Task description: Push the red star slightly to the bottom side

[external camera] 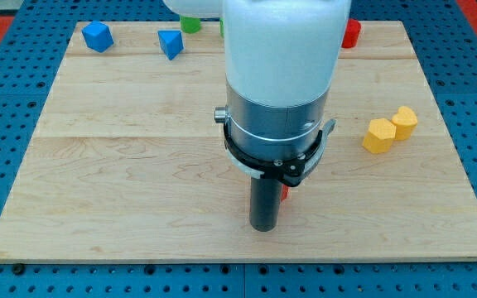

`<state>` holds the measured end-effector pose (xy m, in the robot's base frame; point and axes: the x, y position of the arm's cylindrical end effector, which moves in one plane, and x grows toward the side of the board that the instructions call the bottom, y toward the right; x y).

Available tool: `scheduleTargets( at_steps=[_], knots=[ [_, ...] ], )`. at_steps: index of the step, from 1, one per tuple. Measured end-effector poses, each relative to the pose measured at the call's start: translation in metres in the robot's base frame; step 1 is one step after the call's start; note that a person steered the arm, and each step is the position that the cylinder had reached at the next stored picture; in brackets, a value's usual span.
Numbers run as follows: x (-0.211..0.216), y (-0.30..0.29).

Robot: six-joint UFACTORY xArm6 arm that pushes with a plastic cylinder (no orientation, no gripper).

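My tip (264, 227) rests on the pale wooden bench (139, 190), far toward the view's bottom from the middle of the board, and the wide white and grey arm (280, 74) rising from it covers much of the centre and top of the picture. There is no hand here to be open or closed: the arm ends in a plain dark rod that has hold of nothing. The red star (285, 194) is almost wholly hidden; only a thin red sliver shows just beside the rod, on its view's-right edge and slightly toward the view's top from my tip, so its shape cannot be made out and I cannot tell whether rod and block touch. Well away to the view's right of my tip, and higher up, two yellow blocks (390, 130) stand touching each other. Far toward the view's top and left sit a blue cube (98, 36) and a blue wedge-like block (171, 43), apart from one another. A green block (191, 24) peeps out near the top edge beside the arm, and a red block (351, 33) shows at the arm's view's-right side up there. No brand, label or writing can be read anywhere.
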<state>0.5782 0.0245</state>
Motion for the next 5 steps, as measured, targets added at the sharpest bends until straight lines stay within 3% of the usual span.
scheduleTargets(
  at_steps=[2,3,4,5],
  knots=[
    [0.025,-0.012],
    [0.01,-0.052],
    [-0.032,-0.07],
    [-0.033,-0.079]
  ],
)
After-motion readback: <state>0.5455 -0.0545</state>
